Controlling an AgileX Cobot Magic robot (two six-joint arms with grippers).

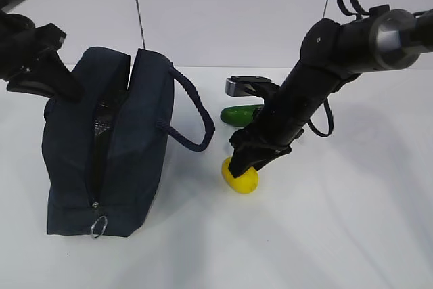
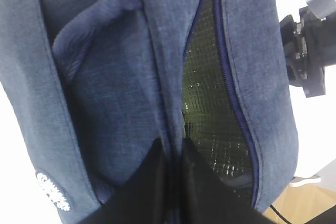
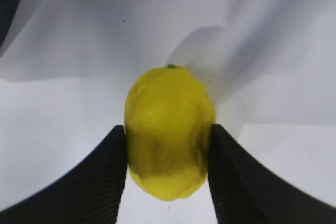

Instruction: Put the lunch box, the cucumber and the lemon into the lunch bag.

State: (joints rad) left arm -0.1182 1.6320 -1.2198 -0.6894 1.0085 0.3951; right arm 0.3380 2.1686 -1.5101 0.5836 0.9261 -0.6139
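Count on table (image 1: 352, 235): one lunch bag (image 1: 125, 160), one lemon (image 1: 241, 179), one cucumber (image 1: 240, 114). Lunch box not visible in any view.

Lunch bag: dark navy, stands left on the white table, zipper open along the top, silvery lining (image 2: 207, 108) showing through the slit. Two loop handles, one (image 1: 193, 116) sticking out toward the right, the other (image 2: 79, 40) lying flat against the fabric. One metal ring pull (image 1: 99, 227) hanging low at the near end. One small white emblem (image 2: 52, 192) on the bag's side.

Left gripper (image 2: 170, 177): two fingers clenched on the bag's fabric edge just beside the zipper opening, holding that lip. Seen only as a dark arm at the bag's upper left corner in the exterior view.

Right gripper (image 3: 168, 166): two fingers (image 3: 107, 182) straddling the lemon, one on each flank, both touching its skin; grasping the lemon. Lemon resting on the table, right of the bag and apart from it, small green stem tip pointing away from the wrist camera.

Cucumber: lies on the table behind the lemon, partly hidden by the right arm, only its left end visible. Apart from the bag, near the lemon, not touching it.
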